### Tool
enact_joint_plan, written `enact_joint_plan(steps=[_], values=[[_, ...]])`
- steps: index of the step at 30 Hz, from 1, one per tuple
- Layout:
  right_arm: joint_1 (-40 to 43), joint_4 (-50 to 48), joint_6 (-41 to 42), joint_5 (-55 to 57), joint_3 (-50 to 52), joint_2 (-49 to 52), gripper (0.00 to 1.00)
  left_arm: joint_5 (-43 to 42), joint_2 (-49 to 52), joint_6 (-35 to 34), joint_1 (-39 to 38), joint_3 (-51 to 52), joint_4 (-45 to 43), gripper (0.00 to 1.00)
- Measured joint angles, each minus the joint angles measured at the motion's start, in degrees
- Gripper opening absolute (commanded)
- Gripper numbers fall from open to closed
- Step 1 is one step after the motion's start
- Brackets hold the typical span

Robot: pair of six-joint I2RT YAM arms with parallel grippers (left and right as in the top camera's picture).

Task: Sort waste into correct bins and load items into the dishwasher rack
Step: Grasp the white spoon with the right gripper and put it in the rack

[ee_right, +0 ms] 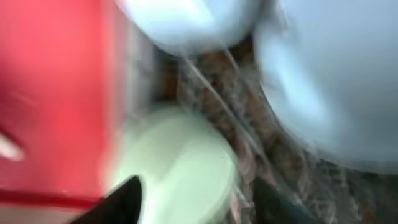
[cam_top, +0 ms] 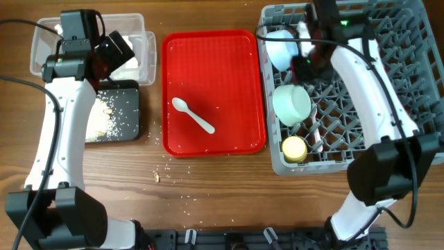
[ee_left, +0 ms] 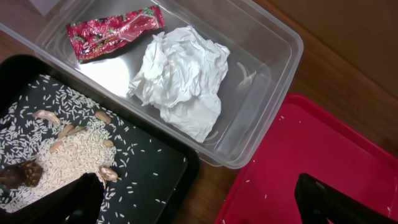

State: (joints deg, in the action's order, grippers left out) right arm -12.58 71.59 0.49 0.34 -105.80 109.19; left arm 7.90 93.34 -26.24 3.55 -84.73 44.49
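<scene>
Lying exposed for pick-up on the flat red serving tray [cam_top: 236, 69], the white plastic spoon [cam_top: 193, 115] is not yet racked; left end effector [ee_left: 196, 199] and right end effector [ee_right: 199, 202] are spread, empty.

The right wrist view is all motion blur, a bowl [ee_right: 180, 168] only a pale smear. Overhead, the left arm [cam_top: 66, 132] hides parts of the tub [cam_top: 135, 24] and black tray [cam_top: 128, 111].

A flat red tray [cam_top: 214, 69] lies on the wooden table [cam_top: 243, 198].
</scene>
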Motion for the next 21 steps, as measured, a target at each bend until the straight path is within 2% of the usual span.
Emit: enact_joint_plan(steps=[4, 7, 10, 13, 20, 21], values=[[-10.82, -16.22, 1.38, -5.51, -2.34, 0.79, 0.65, 0.0, 0.0, 0.0, 0.0, 0.0, 0.02, 1.0], [-18.93, -21.57, -0.74, -8.28, -3.26, 7.39, 0.65, 0.0, 0.0, 0.02, 0.0, 0.0, 0.04, 1.0], [-26.6, -22.97, -5.18, -9.31, -3.19, 17.0, 0.64, 0.0, 0.0, 0.02, 0.0, 0.0, 0.04, 1.0], [-31.47, -22.49, -9.03, -9.31, -2.97, 22.21, 0.62, 0.0, 0.0, 0.02, 0.0, 0.0, 0.04, 1.0], [-32.35, -22.56, -11.41, -6.27, -2.95, 26.05, 0.56, 0.0, 0.0, 0.02, 0.0, 0.0, 0.04, 1.0], [-32.39, -22.64, -11.54, -5.64, -2.99, 26.05, 0.5, 0.0, 0.0, 0.02, 0.0, 0.0, 0.04, 1.0]])
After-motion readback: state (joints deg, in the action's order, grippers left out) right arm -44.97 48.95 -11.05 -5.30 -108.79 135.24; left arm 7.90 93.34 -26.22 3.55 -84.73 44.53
